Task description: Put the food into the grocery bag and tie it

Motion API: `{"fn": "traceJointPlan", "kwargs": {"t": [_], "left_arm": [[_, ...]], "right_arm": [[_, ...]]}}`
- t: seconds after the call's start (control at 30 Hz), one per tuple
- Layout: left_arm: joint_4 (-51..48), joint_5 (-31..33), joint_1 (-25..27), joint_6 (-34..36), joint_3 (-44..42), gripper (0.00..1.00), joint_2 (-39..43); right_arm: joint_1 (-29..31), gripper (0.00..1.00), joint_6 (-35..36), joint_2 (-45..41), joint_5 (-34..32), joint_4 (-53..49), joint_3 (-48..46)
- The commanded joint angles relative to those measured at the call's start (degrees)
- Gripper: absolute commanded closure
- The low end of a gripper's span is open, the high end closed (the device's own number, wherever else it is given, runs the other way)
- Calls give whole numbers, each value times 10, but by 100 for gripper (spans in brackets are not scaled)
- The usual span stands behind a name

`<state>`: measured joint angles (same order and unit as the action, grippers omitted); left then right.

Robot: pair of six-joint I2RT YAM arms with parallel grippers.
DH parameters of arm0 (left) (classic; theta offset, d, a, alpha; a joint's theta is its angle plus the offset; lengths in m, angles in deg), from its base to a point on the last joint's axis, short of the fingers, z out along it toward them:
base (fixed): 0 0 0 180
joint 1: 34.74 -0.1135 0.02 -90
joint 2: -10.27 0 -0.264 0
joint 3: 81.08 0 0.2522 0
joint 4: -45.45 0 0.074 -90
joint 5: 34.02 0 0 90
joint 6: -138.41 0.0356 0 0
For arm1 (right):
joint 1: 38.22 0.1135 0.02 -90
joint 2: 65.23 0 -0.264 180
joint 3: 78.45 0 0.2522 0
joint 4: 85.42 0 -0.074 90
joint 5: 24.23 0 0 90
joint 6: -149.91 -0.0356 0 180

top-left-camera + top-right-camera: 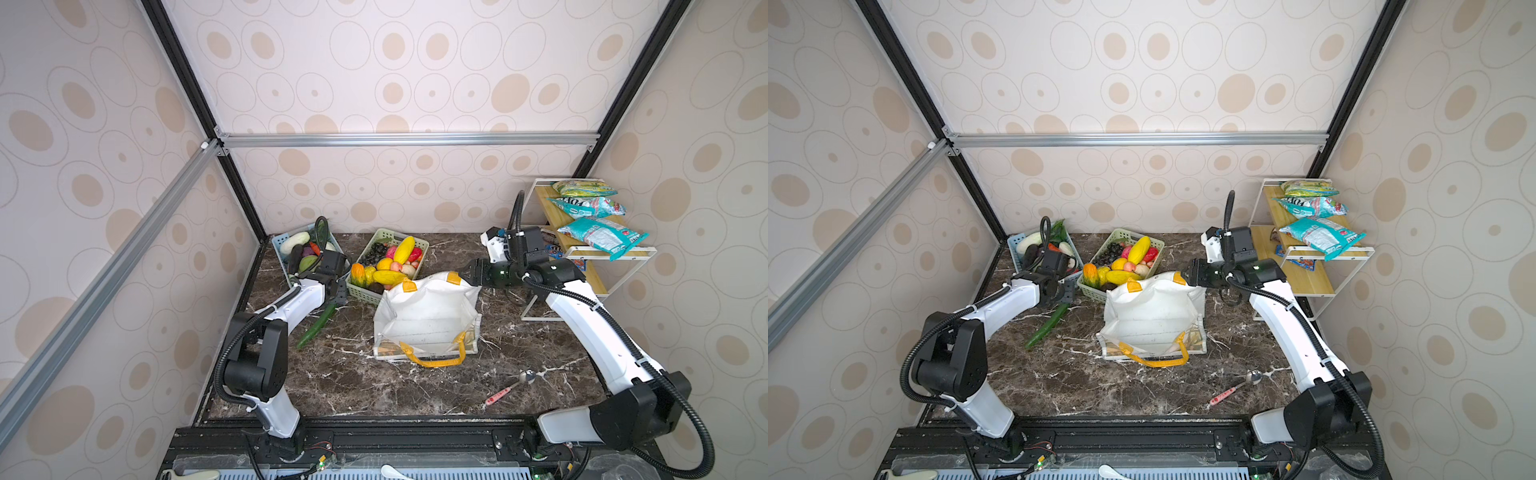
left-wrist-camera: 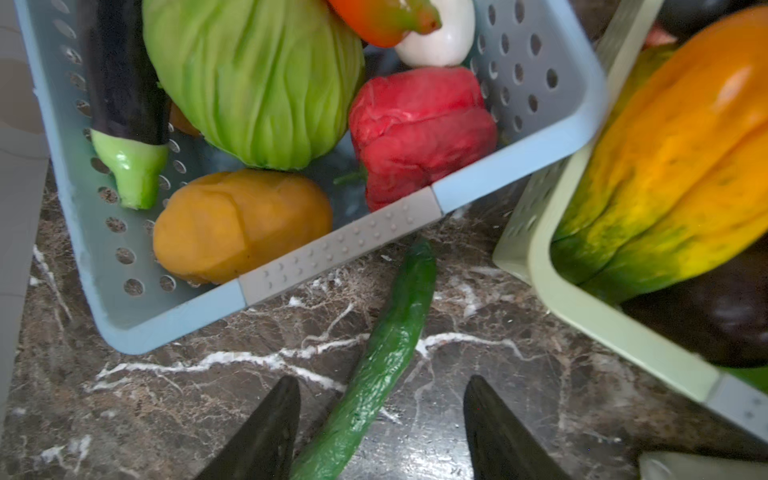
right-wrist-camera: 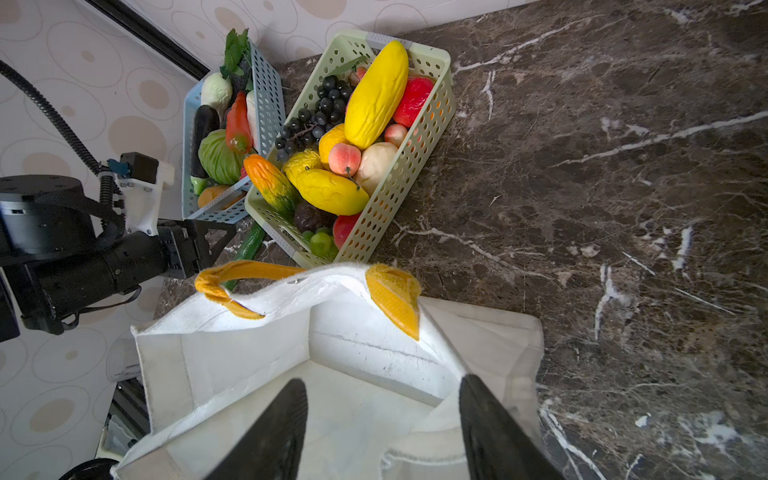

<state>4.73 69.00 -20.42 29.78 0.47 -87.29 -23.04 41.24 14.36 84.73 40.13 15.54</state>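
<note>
The white grocery bag [image 1: 428, 320] with yellow handles [image 3: 395, 299] stands open mid-table, nothing showing inside it [image 3: 249, 353]. My right gripper [image 1: 471, 272] [image 3: 382, 380] is open at the bag's far right corner, its fingers over the mouth. A green cucumber [image 1: 318, 326] [image 2: 386, 349] lies on the marble beside the baskets. My left gripper [image 1: 340, 293] [image 2: 382, 380] hovers open over its far end, not touching it. Other food fills a blue basket [image 2: 340, 245], with an eggplant [image 2: 124, 83], and a green basket [image 3: 399, 174], with an orange-green gourd [image 3: 270, 187]. Teal snack packets [image 1: 600, 235] lie on the shelf.
A white-framed wooden shelf [image 1: 582, 266] stands at the right rear, close behind my right arm. A spoon with a pink handle [image 1: 511, 386] lies on the table near the front right. Both baskets sit against the back wall, left of the bag.
</note>
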Motion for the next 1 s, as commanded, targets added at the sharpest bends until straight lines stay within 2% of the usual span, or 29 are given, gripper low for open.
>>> {"fn": "traceJointPlan", "kwargs": {"t": [0.0,0.13,0.37,0.97], "left_arm": [[-32,13,2,13,1,34,-16],[-22,20,1,7,-21,30,-21],[-7,2,-8,8,-29,29,-44],[18,-95,-44,7,-65,43,-53]], "right_arm": [[6,39,-1,3,3,4,5],[6,39,0,5,5,5,6],[6,39,4,12,9,-1,17],[6,39,11,6,2,-1,13]]}}
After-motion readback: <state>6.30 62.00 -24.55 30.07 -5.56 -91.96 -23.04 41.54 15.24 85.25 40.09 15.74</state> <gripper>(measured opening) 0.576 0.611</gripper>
